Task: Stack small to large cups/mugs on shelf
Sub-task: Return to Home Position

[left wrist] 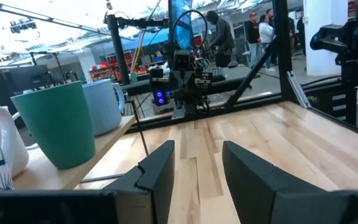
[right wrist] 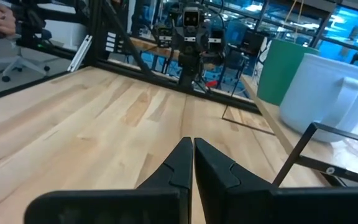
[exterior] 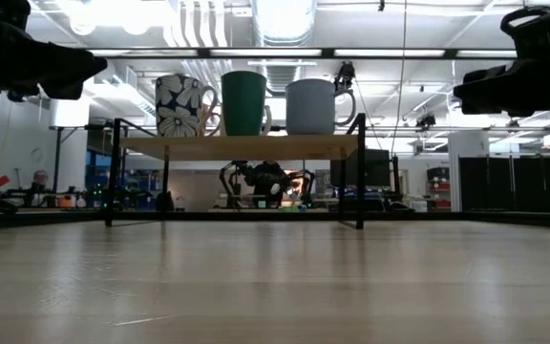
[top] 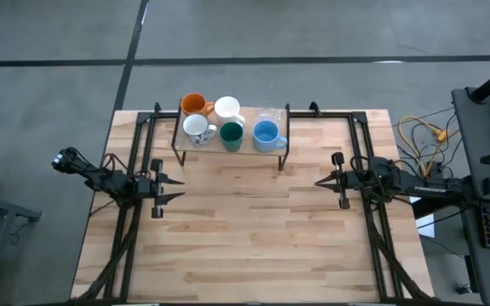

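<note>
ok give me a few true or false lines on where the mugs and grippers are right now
The dark green cup stands on the shelf between the white mug with dark markings and the light blue mug. True.
The left gripper is shut. False: its fingers are apart.
The right gripper holds the light blue mug. False: it is shut on nothing, over the tabletop away from the shelf.
The orange mug is on the shelf. True.

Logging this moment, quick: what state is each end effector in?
Left end effector: open, holding nothing.
Right end effector: closed, holding nothing.
</note>
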